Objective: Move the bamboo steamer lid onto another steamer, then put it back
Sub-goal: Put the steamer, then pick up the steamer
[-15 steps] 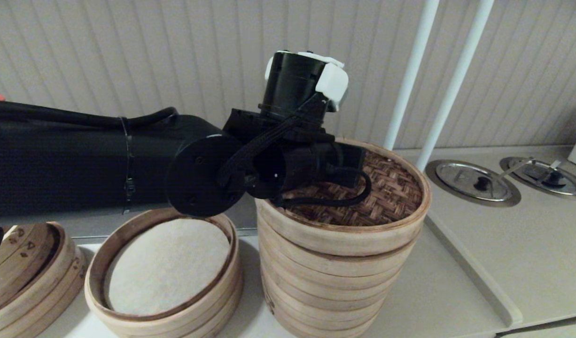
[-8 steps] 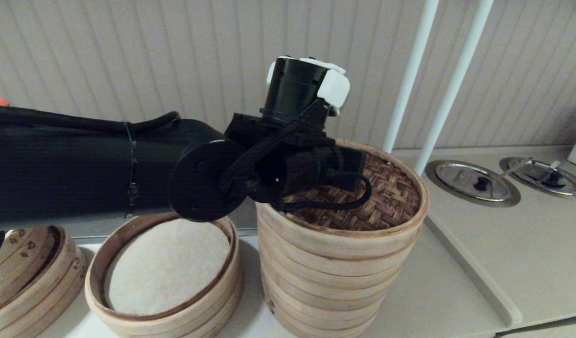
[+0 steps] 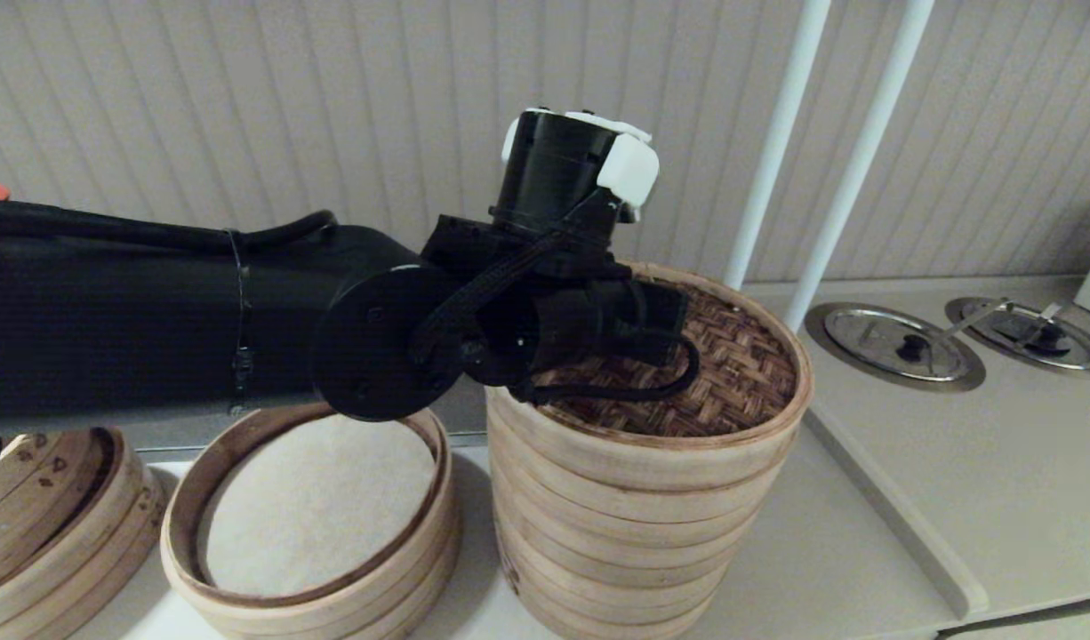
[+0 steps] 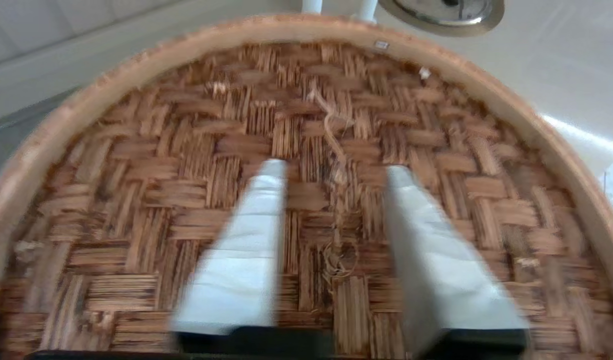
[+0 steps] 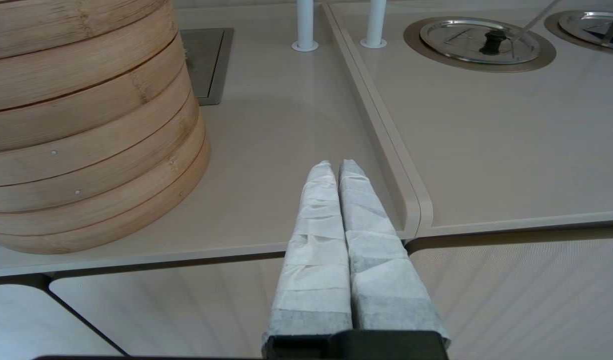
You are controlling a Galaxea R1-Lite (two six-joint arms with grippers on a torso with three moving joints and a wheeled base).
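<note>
The bamboo steamer lid, dark woven top with a pale rim band, sits on the tall stack of pale steamer rings. My left arm reaches in from the left, and its wrist hangs over the lid's near-left part. In the left wrist view the left gripper is open just above the woven top. Its white-wrapped fingers stand on either side of a small frayed fibre knot and grip nothing. The right gripper is shut and empty, low by the counter's front edge to the right of the tall stack.
A short steamer with a whitish liner stands left of the tall stack. A stack with small dark marks is at the far left. Two white poles rise behind. Round metal covers are set into the counter on the right.
The left wrist has stayed in about the same place over the lid. The lid's rim now sits a little more level on the tall stack.
</note>
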